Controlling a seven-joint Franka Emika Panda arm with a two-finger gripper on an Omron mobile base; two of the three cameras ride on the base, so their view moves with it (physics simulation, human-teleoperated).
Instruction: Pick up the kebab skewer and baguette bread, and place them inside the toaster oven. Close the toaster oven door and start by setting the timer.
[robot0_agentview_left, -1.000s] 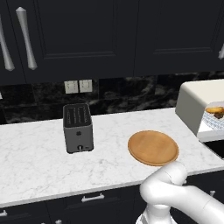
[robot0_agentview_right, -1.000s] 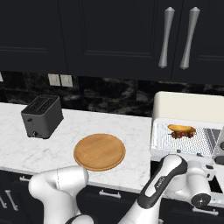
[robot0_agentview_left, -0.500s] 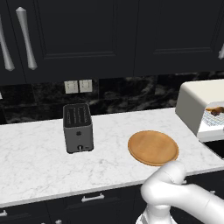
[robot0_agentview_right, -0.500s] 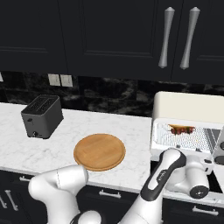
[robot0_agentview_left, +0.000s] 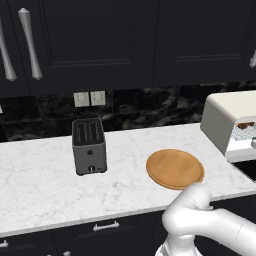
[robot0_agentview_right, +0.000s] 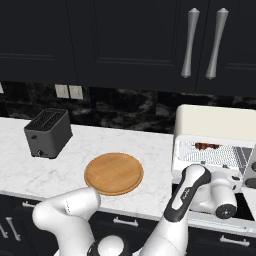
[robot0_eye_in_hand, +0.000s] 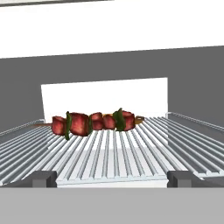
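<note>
The kebab skewer (robot0_eye_in_hand: 94, 122), red chunks with green bits on a thin stick, lies crosswise on the wire rack (robot0_eye_in_hand: 113, 153) inside the cream-white toaster oven (robot0_agentview_right: 215, 131). My gripper (robot0_eye_in_hand: 111, 179) is open at the front of the rack, and its fingertips (robot0_eye_in_hand: 43, 178) are wide apart and hold nothing. A sliver of orange shows just behind the chunks; I cannot tell whether it is the baguette bread. From the right base view the skewer (robot0_agentview_right: 205, 146) is a dark streak in the oven mouth. My hand hides most of the toaster oven door. The oven (robot0_agentview_left: 231, 120) stands at the counter's right end.
A round wooden plate (robot0_agentview_right: 114, 173) lies on the white marble counter (robot0_agentview_left: 45, 190), left of the oven. A dark grey slot toaster (robot0_agentview_left: 89, 146) stands further left. Dark wall cabinets hang above. My forearm (robot0_agentview_right: 186, 196) reaches across the counter's front edge.
The hand has shifted a little forward in front of the oven. The orange-brown food at the oven mouth shows less in both base views. The jaws stayed wide apart.
</note>
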